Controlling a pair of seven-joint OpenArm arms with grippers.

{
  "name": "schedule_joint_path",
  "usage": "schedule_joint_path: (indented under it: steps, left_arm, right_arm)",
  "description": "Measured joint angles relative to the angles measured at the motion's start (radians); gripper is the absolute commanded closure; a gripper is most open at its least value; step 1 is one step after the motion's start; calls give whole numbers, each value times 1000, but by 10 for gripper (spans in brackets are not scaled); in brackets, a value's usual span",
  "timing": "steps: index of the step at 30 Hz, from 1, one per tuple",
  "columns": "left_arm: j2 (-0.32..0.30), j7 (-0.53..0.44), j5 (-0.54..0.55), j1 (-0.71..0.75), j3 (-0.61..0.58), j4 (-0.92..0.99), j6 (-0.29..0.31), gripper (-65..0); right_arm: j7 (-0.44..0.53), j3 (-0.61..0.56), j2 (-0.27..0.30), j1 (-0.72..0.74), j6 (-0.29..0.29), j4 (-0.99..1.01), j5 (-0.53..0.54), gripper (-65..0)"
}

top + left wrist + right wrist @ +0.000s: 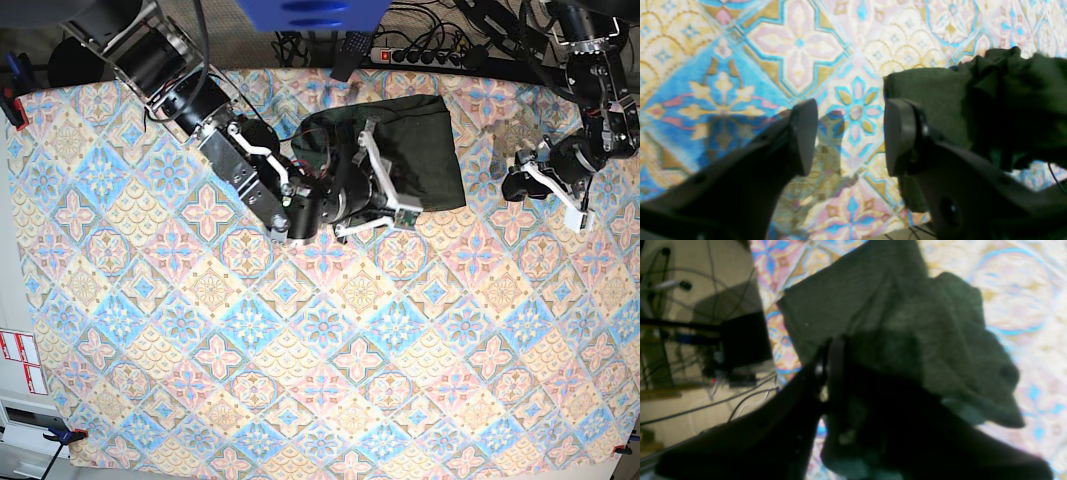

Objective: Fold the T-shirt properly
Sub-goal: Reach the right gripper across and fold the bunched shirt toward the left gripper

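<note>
The right tool point(831, 373) is sitting in the bunched dark olive-green knit T-shirt point(415, 150), grip unclear; the cloth risks dragging. The left tool point(850, 136) is hanging released.

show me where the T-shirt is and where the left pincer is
T-shirt point(425, 150), base view, flat upper right part of the cloth.
Left pincer point(850, 136), left wrist view, the open gap midway between its fingertips, nothing held.

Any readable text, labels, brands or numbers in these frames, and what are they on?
No text can be read in any view.
White stickers with red marks at the left table edge: too small to read.
T-shirt: plain, no print.
Patterned tablecloth: ornament only, no lettering.
</note>
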State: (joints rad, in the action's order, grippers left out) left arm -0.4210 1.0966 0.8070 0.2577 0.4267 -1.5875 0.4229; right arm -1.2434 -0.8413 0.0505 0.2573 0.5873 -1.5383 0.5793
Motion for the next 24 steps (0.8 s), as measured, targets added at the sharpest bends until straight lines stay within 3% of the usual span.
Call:
schedule_joint_path:
  steps: [4,9,17,24]
  left_arm:
    - [19,0,1,0,0,0,0,-317]
    - [15,0,0,-2,-39,0,0,-317]
    - [14,-2,0,0,-51,0,0,-317]
    - [14,-1,0,0,-51,0,0,-317]
  right_arm:
    - [0,-7,3,-1,-1,-7,6,-231]
    - [2,2,13,0,-5,-70,6,-240]
    - [-4,144,171,-46,-8,-119,-108,-240]
    - [11,146,157,-85,-1,-113,-156,-239]
